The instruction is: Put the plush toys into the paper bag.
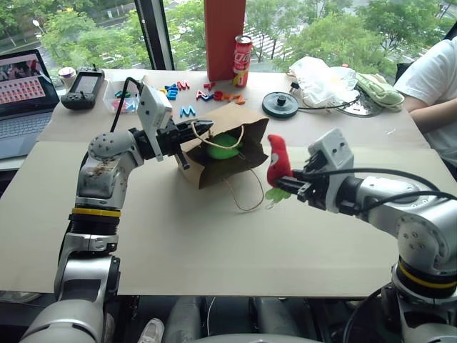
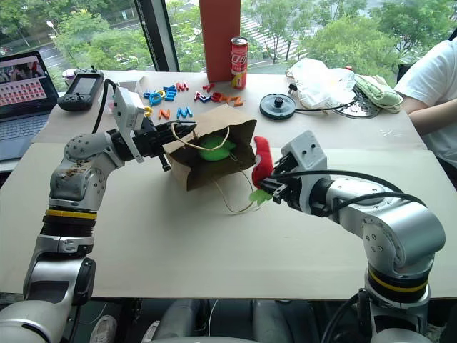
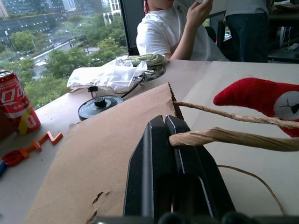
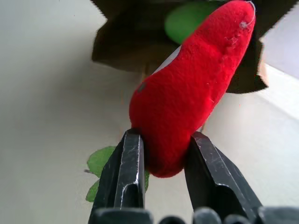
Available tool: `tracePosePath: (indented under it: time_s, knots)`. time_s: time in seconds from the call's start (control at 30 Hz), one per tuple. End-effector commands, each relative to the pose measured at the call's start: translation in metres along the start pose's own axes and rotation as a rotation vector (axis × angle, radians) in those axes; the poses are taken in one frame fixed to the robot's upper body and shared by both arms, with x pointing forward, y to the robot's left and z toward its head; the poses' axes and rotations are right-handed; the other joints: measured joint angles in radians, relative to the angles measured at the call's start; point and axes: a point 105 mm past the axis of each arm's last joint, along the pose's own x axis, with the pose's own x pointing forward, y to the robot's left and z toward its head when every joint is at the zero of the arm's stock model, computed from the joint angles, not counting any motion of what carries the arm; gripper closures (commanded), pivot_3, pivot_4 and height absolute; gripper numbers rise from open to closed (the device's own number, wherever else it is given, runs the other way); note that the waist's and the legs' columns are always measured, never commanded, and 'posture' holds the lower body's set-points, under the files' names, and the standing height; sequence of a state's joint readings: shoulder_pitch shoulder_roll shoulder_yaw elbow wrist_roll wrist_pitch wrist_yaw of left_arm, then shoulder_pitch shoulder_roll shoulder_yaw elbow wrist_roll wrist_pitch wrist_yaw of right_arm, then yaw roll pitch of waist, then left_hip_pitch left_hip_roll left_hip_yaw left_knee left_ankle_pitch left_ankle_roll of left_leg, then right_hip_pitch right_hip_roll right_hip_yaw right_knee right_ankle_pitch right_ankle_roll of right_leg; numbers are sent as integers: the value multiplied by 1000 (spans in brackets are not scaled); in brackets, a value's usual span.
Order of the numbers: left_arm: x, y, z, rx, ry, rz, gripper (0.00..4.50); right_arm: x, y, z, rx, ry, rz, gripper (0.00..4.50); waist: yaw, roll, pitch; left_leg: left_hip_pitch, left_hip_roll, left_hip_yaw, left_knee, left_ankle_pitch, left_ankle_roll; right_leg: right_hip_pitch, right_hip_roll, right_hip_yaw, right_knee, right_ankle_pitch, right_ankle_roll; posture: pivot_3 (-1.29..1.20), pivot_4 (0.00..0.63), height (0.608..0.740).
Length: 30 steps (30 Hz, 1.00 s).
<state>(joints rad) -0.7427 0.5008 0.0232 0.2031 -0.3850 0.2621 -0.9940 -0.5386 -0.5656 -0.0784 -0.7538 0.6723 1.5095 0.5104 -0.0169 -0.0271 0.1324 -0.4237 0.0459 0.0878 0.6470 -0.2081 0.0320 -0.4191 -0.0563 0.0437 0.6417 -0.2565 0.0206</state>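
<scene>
Far on the table: laptop (image 1: 23,100) at left, handheld device (image 1: 83,90), plastic letters (image 1: 187,95), red can (image 1: 243,61), black disc (image 1: 280,104), white plastic bag (image 1: 323,80). A person (image 1: 437,86) sits far right.

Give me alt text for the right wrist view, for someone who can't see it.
The right gripper pinches a red chili-shaped plush toy between its two black fingers, pointing it toward the open mouth of a brown paper bag. A bright-green plush toy already sits inside the bag, and green leaves hang from the chili's lower end.

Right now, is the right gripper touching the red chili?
Touching. The right wrist view shows the right gripper with both fingers pressed into the red chili.
</scene>
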Motion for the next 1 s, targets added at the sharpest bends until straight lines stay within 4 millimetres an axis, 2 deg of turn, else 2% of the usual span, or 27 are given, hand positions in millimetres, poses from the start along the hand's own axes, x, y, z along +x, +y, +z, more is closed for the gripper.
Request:
tracePosePath:
  time_s: [0.03, 0.13, 0.33, 0.67, 0.83, 0.97, 1.0]
  knots:
    - [2, 2, 15, 45, -39, -2, 4500, 15, 9, 10, -32, -13, 40, 3161, 1, 0, 0, 0, 0, 0, 0, 0, 0, 0, 0, 0, 0, 0, 0, 0, 150, 739]
    - [3, 2, 15, 45, -40, -7, 4500, 37, 7, 15, -17, -13, 41, 3161, 0, 0, 0, 0, 0, 0, 1, 0, 0, -1, 0, 0, 1, 0, 0, 0, 150, 739]
    - [4, -1, 15, 44, -41, -16, 4500, 70, -19, 37, 29, -68, -48, 3161, 3, 0, 0, -1, -1, 1, 1, 0, 1, -2, 0, 0, 1, 0, 0, 0, 150, 739]
    - [7, -2, 16, 44, -41, -33, 4500, 124, -20, 74, 23, -115, -61, 3161, 1, 0, 0, -2, 0, 1, -1, 0, 1, -2, 0, -1, 6, 0, 0, 0, 150, 739]
    - [8, -2, 15, 45, -40, -34, 4500, 135, -19, 79, 75, -147, -84, 3161, 0, 0, 0, -2, 0, 1, -1, 0, 1, -2, 0, -2, 6, 0, 0, 0, 150, 739]
    - [8, -2, 15, 47, -39, -33, 4500, 139, -16, 77, 96, -155, -94, 2199, 0, 0, 0, -2, 0, 1, -1, 0, 0, -2, 0, -2, 6, 0, 0, 0, 150, 739]
    - [8, -2, 15, 47, -39, -33, 4500, 139, -15, 77, 101, -159, -92, 1745, 0, 0, 0, -2, 0, 1, -1, 0, 0, -2, -1, -2, 6, 0, 0, 0, 150, 739]
